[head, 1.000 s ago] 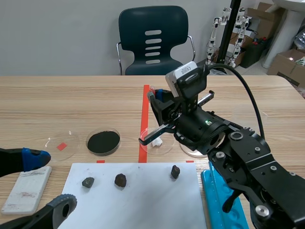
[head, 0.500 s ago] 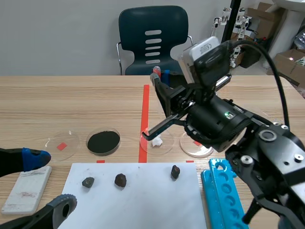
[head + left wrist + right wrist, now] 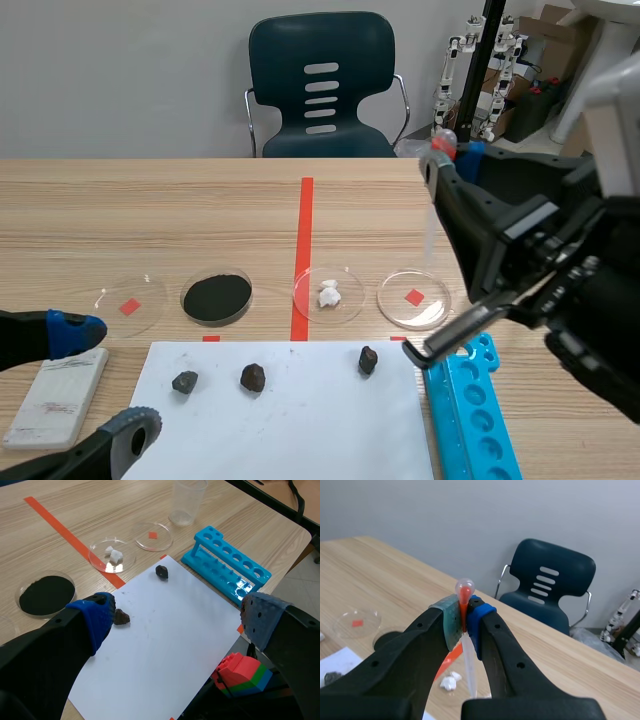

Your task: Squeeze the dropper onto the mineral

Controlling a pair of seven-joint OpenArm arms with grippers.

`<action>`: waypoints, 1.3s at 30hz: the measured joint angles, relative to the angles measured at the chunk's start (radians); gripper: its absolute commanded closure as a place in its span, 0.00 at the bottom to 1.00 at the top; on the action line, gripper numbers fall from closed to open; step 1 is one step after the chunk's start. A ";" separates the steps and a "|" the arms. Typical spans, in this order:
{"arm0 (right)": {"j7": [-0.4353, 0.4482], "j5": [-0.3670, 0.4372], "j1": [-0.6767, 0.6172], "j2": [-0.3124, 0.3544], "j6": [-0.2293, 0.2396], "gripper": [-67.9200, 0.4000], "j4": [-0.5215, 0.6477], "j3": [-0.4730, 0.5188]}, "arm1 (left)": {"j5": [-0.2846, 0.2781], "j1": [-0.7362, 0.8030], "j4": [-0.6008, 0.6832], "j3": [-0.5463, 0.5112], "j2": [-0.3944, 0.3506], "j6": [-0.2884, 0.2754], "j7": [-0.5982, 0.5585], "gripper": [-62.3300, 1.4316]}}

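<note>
Item: dropper (image 3: 431,210), one, a clear thin stem with a small clear bulb. Scene view: I have it in the right jaws, pinched upright just under the bulb. It is held up off the surface (image 3: 150,210), beyond the far right corner of the white sheet (image 3: 290,420) and well apart from it. Three dark stones (image 3: 253,377) lie along the sheet's far edge, and I cannot tell which is the mineral meant. I rate the dropper as light, soft in the bulb, bendy in the stem and slick. The neck is a sound place to carry it, but I judge that only pressure on the bulb itself will release a drop. The right arm (image 3: 560,280) runs out of the picture, and the stem is faint against the wood. Left wrist view: the left jaws stand spread and empty over the sheet, and there is no dropper here. One finger (image 3: 95,617) covers part of a stone, and I count only two. A blue rack (image 3: 227,570) lies just beside the sheet's right edge. Right wrist view: the pads (image 3: 447,622) are pressed on the neck, with the bulb clear above them. The stem's tip is hidden behind the fingers and only a corner of the sheet shows. Whether liquid is loaded I cannot make out.
</note>
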 measured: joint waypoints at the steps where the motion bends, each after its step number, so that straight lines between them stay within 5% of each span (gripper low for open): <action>1: 0.000 0.000 -0.036 0.000 0.002 0.98 0.024 0.017 | 0.000 0.000 0.000 0.000 0.000 0.000 0.000 0.15; 5: 0.008 0.000 -0.165 0.000 0.040 0.98 0.107 0.086 | 0.000 0.000 0.000 0.000 0.000 0.000 0.000 0.15; 11: 0.111 0.029 -0.300 0.000 0.242 0.98 0.145 0.178 | 0.000 0.000 0.000 0.000 0.000 0.000 0.000 0.15; 15: 0.175 0.034 -0.351 0.000 0.311 0.98 0.143 0.233 | 0.000 0.000 0.000 0.000 0.000 0.000 0.000 0.15; 39: 0.206 0.033 -0.386 0.000 0.327 0.98 0.142 0.284 | 0.000 0.000 0.000 0.000 0.000 0.000 0.000 0.15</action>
